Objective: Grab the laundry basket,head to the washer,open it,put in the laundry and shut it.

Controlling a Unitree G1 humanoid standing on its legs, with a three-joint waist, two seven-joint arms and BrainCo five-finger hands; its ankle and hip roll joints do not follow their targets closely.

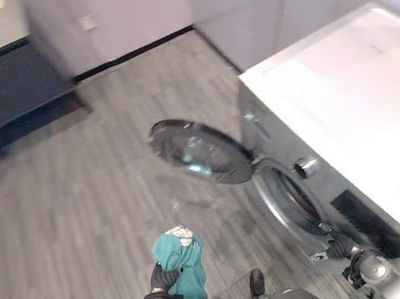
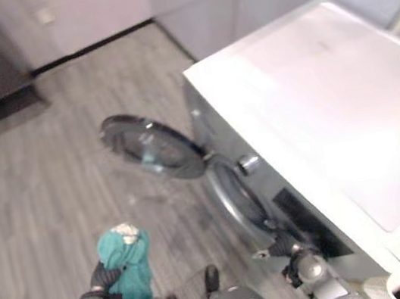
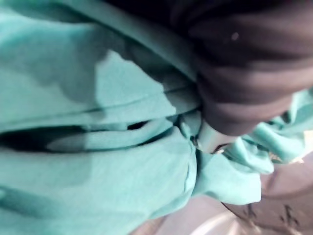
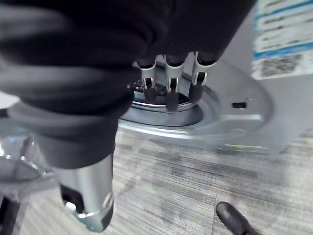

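Left hand (image 1: 162, 277), low in the eye views, is bunched around a crumpled teal cotton garment with a pale patch at its top (image 1: 181, 264); its wrist view shows folds of that same cloth pressed against the dark ribbed cover, so I take the fingers to be curled into the fabric. The garment hangs as a soft column, long axis roughly vertical, the pale patch uppermost and the loose end trailing down past the wrist.

Right hand (image 4: 168, 85) sits at the lower front of the silver front-loading washing machine (image 1: 348, 117), its fingers straight and slack, their dark tips at the chrome ring of the round drum opening (image 1: 291, 199) and gripping nothing.

What the coming move turns on: the drum mouth lies to the right of the laundry-carrying hand and a little ahead of it, across a stretch of grey wood-grain floor (image 1: 80, 215). The round glass-fronted washer door (image 1: 200, 152) is swung wide out over the floor on the far side of the opening, so the path from the garment to the mouth looks unblocked. The right hand is far nearer the opening, but the left one has the cloth, so my guess is a sideways carry to the right, then a push in, top end leading.
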